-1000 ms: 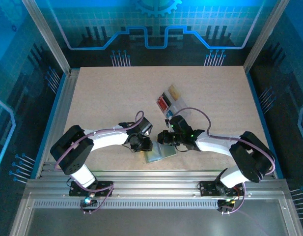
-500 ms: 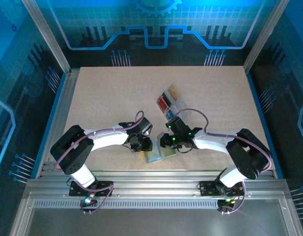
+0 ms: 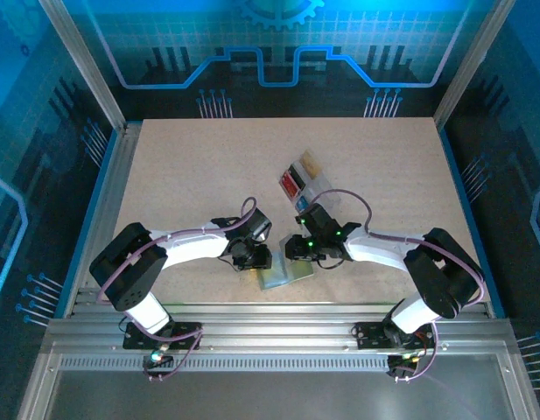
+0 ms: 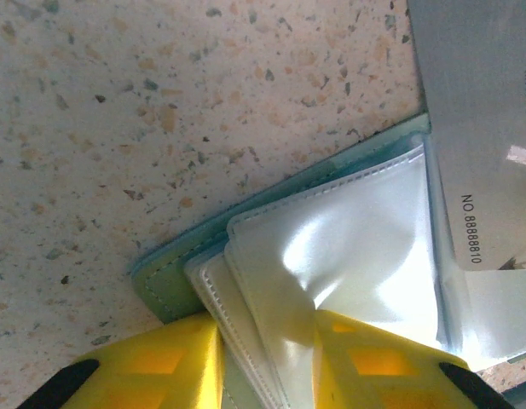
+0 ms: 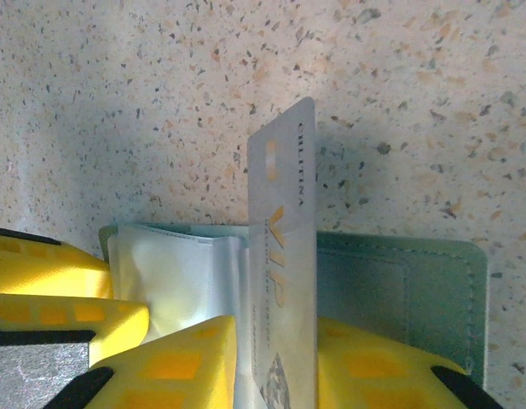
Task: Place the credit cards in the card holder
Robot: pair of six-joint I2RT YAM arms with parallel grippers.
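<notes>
The sage-green card holder (image 3: 283, 273) lies open near the table's front edge, between both arms. My left gripper (image 4: 267, 358) is part open around its white inner sleeves (image 4: 365, 230), with the green cover (image 4: 164, 285) beside them. A pale grey-white credit card (image 5: 284, 239) marked VIP stands on edge at the sleeves, over the green cover (image 5: 399, 290). My right gripper (image 5: 275, 366) straddles this card, open: the right finger is against it and the left finger is a sliver off. The same card (image 4: 484, 128) shows at the right of the left wrist view.
A clear compartmented tray (image 3: 315, 184) with more credit cards, red (image 3: 291, 182) and tan (image 3: 311, 162), lies just behind the right gripper (image 3: 296, 249). The left gripper (image 3: 256, 258) sits close beside the right one. Metal rails border the speckled table.
The right gripper's jaws have parted slightly around the card, and its wrist has shifted a little over the holder. The left arm and the holder have stayed put.
</notes>
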